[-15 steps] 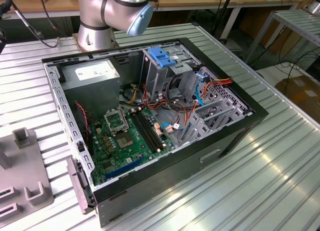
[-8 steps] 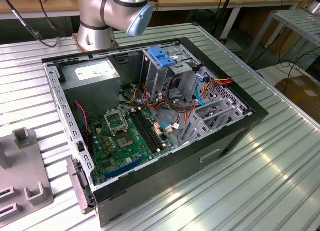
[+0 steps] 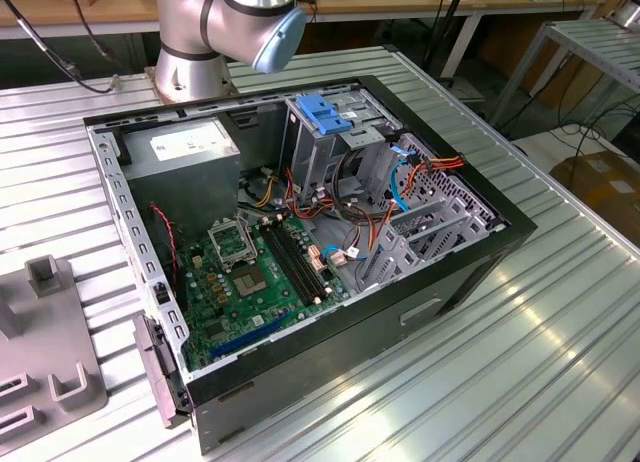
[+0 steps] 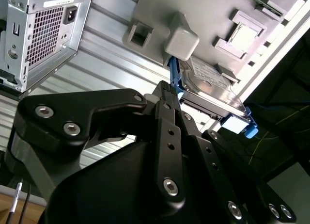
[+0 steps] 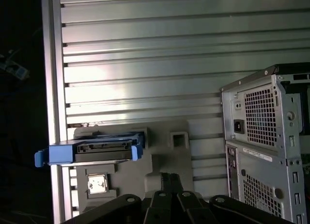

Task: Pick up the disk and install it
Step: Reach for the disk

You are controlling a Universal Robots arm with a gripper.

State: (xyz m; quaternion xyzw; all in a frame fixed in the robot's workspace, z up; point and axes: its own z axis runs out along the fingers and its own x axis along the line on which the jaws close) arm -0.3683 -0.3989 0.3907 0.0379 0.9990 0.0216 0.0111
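Exterior view: the open computer case [image 3: 400,322] lies on the desk [image 3: 560,362]. Second wrist view: our hand [image 4: 170,90], clenched empty, hangs near the disk [image 4: 210,86] in its grey holder [image 4: 155,10]. First wrist view: they're apart, so we judge pickup pending; it calls for opening first.

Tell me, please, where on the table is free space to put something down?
The ribbed table is bare on the exterior view's right of the computer case. Crowded: the grey fixture at that view's left, and cables inside the case.
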